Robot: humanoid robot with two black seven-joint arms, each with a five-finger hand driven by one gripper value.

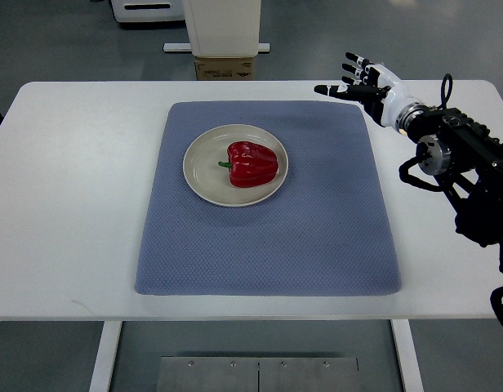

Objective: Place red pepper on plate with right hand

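The red pepper (pixel 252 164) lies on the plate (pixel 201 178), slightly right of the plate's centre, stem pointing left. The plate sits on the upper left part of the blue mat (pixel 317 237), which covers the middle of the white table (pixel 64 204). The right hand (pixel 364 83) hovers over the mat's far right corner, fingers spread and empty, well apart from the pepper.

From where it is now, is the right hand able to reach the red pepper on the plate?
Probably yes. The right hand hovers open over the mat's far right corner, and nothing stands between it and the red pepper lying on the plate.
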